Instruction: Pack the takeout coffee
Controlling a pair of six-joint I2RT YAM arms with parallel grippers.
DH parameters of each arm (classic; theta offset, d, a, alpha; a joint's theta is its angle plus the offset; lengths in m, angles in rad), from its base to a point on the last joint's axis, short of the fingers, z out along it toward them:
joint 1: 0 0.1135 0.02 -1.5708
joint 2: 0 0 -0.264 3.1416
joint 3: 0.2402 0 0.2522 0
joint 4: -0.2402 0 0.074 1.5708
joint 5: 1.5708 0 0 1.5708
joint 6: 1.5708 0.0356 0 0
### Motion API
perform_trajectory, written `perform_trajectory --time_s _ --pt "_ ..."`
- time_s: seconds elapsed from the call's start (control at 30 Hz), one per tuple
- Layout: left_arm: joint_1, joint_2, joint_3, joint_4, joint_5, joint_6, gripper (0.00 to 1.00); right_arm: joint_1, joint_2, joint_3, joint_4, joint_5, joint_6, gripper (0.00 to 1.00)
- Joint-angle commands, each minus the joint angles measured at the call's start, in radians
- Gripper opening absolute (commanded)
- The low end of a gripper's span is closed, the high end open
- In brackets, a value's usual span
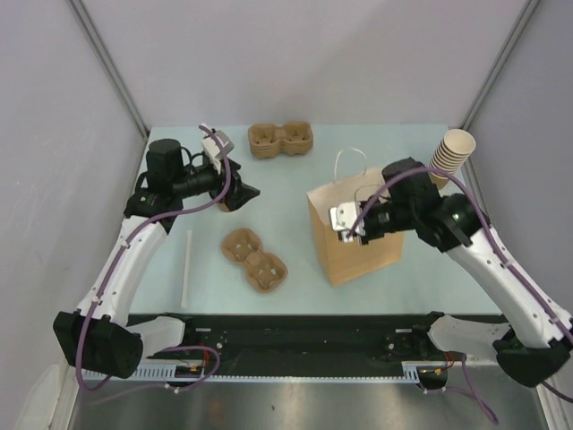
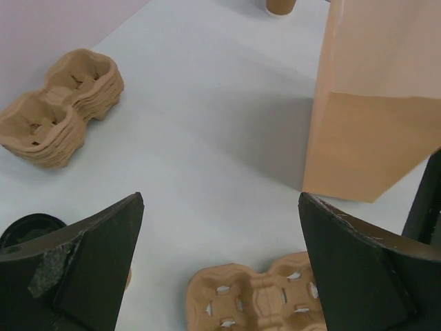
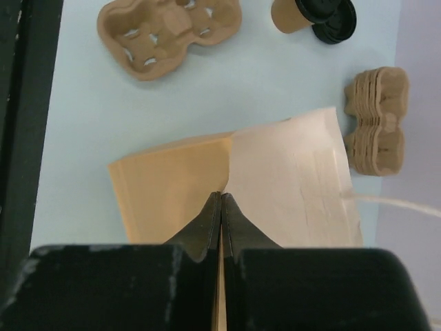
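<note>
The small tan cup (image 3: 289,15) and its black lid (image 3: 335,19) are close together on the table at the top of the right wrist view; whether the lid sits on the cup is unclear. In the top view my left gripper (image 1: 240,192) is open just over the cup, hiding most of it. In the left wrist view the left gripper (image 2: 220,200) is open, with the lid (image 2: 27,227) at its lower left. My right gripper (image 3: 220,196) is shut on the top edge of the brown paper bag (image 3: 165,186), which stands upright (image 1: 354,237).
A single pulp tray (image 1: 254,259) lies in front of the left gripper and shows in the left wrist view (image 2: 262,300). A stack of pulp trays (image 1: 281,140) is at the back. A tall stack of cups (image 1: 450,154) stands far right. A white straw (image 1: 187,267) lies at the left.
</note>
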Motion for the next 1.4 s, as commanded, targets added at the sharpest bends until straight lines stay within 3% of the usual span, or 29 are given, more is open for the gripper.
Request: perform_trajectory --time_s 0.0,0.03,0.1,0.13,0.23,0.27,0.3,0.47,0.67,0.83,0.9,1.03,1.2,1.27,1.37 --pt "-0.087 0.014 0.055 0.008 -0.071 -0.064 0.99 0.137 -0.122 -0.041 -0.083 0.126 -0.058 0.00" --pt "-0.127 0.017 0.066 -0.004 -0.089 -0.064 0.99 0.166 -0.136 -0.040 -0.095 0.147 -0.037 0.18" --pt "-0.156 0.036 0.090 -0.030 -0.100 -0.077 0.98 0.254 -0.182 -0.040 -0.104 0.216 0.017 0.41" --pt "-0.173 0.040 0.095 -0.033 -0.100 -0.090 0.98 0.281 -0.199 -0.040 -0.097 0.236 0.051 0.61" --pt "-0.202 0.059 0.115 -0.032 -0.099 -0.106 0.99 0.391 -0.272 -0.029 -0.051 0.334 0.229 0.92" --pt "-0.210 0.062 0.122 -0.029 -0.097 -0.106 0.99 0.414 -0.281 -0.021 -0.037 0.398 0.302 0.95" --pt "-0.217 0.070 0.132 -0.026 -0.097 -0.107 0.99 0.424 -0.289 -0.003 -0.013 0.409 0.336 0.96" --pt "-0.277 0.088 0.139 -0.009 -0.108 -0.104 0.99 0.148 -0.236 0.251 0.049 0.319 0.575 0.98" --pt "-0.328 0.120 0.182 0.030 -0.077 -0.160 1.00 -0.131 -0.245 0.322 0.129 0.333 0.839 0.98" --pt "-0.478 0.123 0.204 0.004 -0.060 -0.112 1.00 -0.177 -0.286 0.186 0.126 0.264 0.913 0.96" --pt "-0.592 0.105 0.184 -0.061 -0.106 -0.031 1.00 -0.191 -0.262 0.181 0.155 0.267 0.941 0.96" --pt "-0.751 0.033 0.115 -0.042 -0.243 -0.018 0.99 -0.197 -0.208 0.224 0.227 0.253 0.999 0.96" --pt "-0.967 0.045 0.153 -0.029 -0.523 -0.054 0.99 -0.197 -0.145 0.264 0.316 0.268 1.073 0.96" --pt "-1.016 0.068 0.178 -0.015 -0.634 -0.052 0.99 -0.199 -0.131 0.256 0.350 0.279 1.080 0.96" --pt "-1.060 0.128 0.265 -0.009 -0.676 -0.067 1.00 -0.197 -0.111 0.259 0.371 0.293 1.082 0.96"
